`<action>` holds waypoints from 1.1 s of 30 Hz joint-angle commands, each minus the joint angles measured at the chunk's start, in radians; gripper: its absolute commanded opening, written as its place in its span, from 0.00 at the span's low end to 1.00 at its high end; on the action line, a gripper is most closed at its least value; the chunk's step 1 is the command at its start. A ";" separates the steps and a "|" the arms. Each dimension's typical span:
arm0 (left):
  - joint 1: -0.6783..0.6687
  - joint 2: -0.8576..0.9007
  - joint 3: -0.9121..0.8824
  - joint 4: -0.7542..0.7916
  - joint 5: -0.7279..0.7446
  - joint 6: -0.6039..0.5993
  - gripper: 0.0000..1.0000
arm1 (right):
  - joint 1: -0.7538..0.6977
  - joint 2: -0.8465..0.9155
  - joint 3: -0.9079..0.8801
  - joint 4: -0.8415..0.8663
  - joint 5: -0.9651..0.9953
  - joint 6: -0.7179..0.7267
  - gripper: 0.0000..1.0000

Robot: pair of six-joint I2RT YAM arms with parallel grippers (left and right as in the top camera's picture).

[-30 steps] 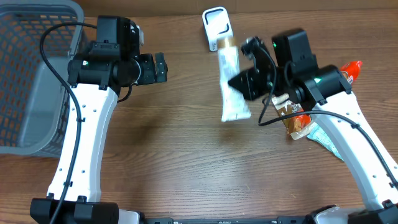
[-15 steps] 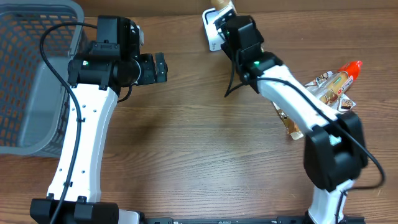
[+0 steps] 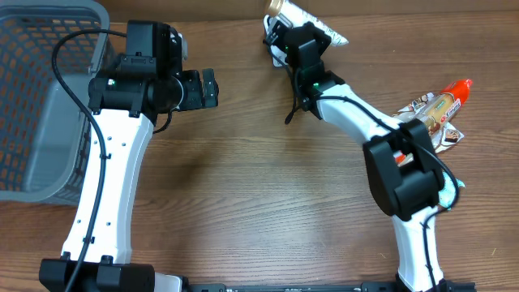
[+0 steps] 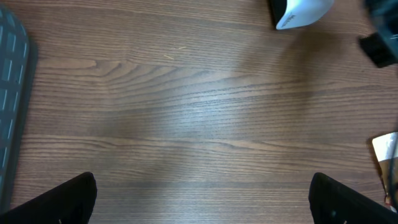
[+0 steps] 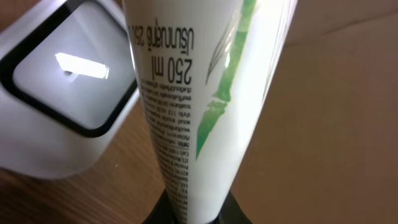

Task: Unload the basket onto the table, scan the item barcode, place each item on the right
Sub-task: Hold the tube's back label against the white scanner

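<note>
Item: white tube (image 5: 205, 106) with a green leaf-like streak and small black print. Legible: "250 ml"; the other lines are too fine to read. Location: pinched in my right hand (image 5: 193, 214), just beside the scanner (image 5: 56, 81) window, at the far edge of the bench (image 3: 243, 203). My left hand (image 3: 209, 88): spread wide, holding nothing.

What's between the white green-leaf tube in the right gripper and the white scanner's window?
Nothing visible. The white plastic tube with green leaf print, clamped in the right gripper, sits right beside the dark-framed window of the white scanner; no object between them.
</note>
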 commanded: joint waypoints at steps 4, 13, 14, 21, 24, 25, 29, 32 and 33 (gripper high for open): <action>-0.002 -0.013 0.018 0.000 -0.003 0.016 1.00 | -0.010 0.016 0.073 0.019 -0.008 -0.179 0.03; -0.002 -0.013 0.018 0.000 -0.003 0.016 1.00 | -0.012 0.057 0.073 0.020 -0.047 -0.239 0.04; -0.002 -0.013 0.018 0.000 -0.003 0.016 1.00 | -0.012 0.058 0.073 0.019 -0.047 -0.231 0.03; -0.002 -0.013 0.018 0.001 -0.003 0.016 1.00 | -0.012 0.058 0.073 0.021 -0.047 -0.151 0.04; -0.002 -0.013 0.018 0.000 -0.003 0.016 1.00 | -0.012 0.058 0.073 0.018 -0.047 -0.084 0.04; -0.002 -0.013 0.018 0.000 -0.003 0.016 1.00 | -0.012 0.058 0.073 0.016 -0.047 -0.076 0.04; -0.002 -0.013 0.018 0.000 -0.003 0.016 1.00 | -0.011 0.058 0.073 0.016 -0.057 -0.070 0.04; -0.002 -0.013 0.018 0.000 -0.003 0.016 1.00 | -0.011 0.058 0.073 0.014 -0.058 -0.065 0.04; -0.002 -0.013 0.018 0.000 -0.003 0.016 1.00 | -0.011 0.058 0.073 0.010 -0.058 -0.063 0.04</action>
